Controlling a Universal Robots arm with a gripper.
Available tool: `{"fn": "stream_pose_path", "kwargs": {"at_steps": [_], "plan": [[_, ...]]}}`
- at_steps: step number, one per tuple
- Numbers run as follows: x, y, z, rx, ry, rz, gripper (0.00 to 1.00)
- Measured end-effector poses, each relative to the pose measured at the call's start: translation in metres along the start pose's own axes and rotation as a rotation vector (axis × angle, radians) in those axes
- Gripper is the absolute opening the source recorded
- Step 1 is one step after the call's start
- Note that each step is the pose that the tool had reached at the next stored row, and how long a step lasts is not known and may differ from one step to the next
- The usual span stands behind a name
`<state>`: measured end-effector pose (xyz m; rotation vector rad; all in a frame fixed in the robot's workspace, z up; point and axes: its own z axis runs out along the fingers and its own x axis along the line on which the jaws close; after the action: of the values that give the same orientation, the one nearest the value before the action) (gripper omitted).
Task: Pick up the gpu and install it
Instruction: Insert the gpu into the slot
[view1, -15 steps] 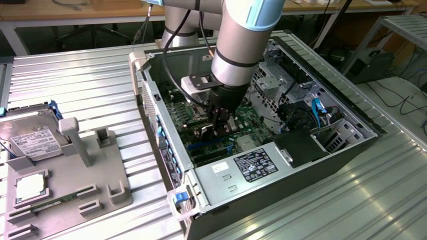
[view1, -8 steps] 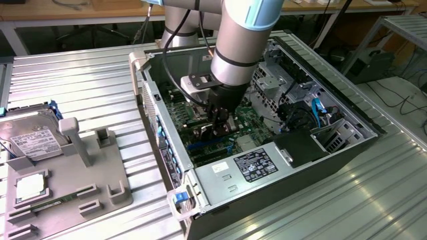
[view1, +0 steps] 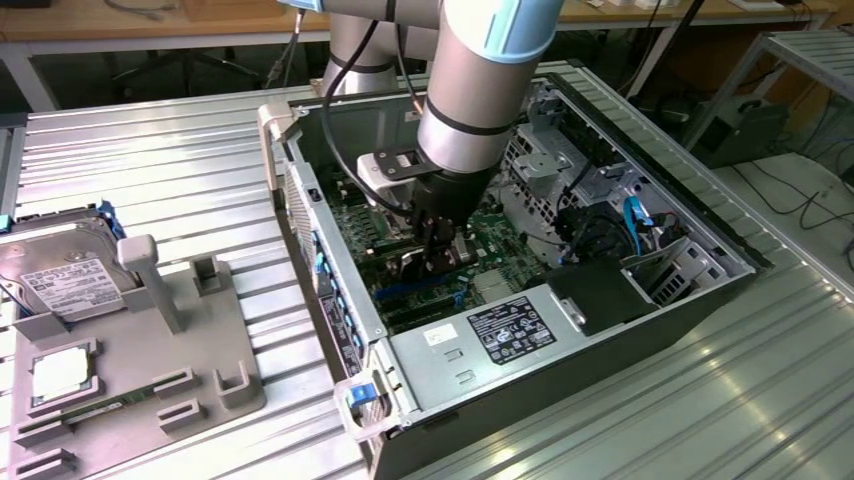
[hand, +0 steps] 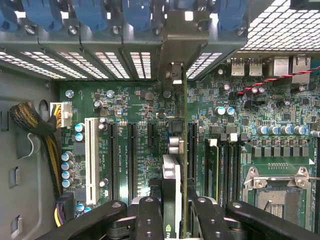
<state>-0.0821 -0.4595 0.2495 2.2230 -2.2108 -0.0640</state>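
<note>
My gripper reaches down inside the open computer case, just above the green motherboard. In the wrist view the gripper is shut on the gpu, which is seen edge-on and stands upright between the black fingers. The card's metal bracket lies against the rear slot openings of the case. Its lower edge runs along a long black expansion slot on the motherboard. Whether the card is pressed fully into the slot I cannot tell.
Blue slot clips line the case's rear wall, with an empty CPU socket beside the slots. The power supply and drive cages crowd the case. On the exterior view's left, a grey fixture holds a hard drive.
</note>
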Motion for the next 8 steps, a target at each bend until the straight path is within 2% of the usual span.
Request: {"fn": "stream_pose_path", "kwargs": {"at_steps": [8], "plan": [[0.0001,0.0,0.0017,-0.0001,0.0,0.0,0.28]]}}
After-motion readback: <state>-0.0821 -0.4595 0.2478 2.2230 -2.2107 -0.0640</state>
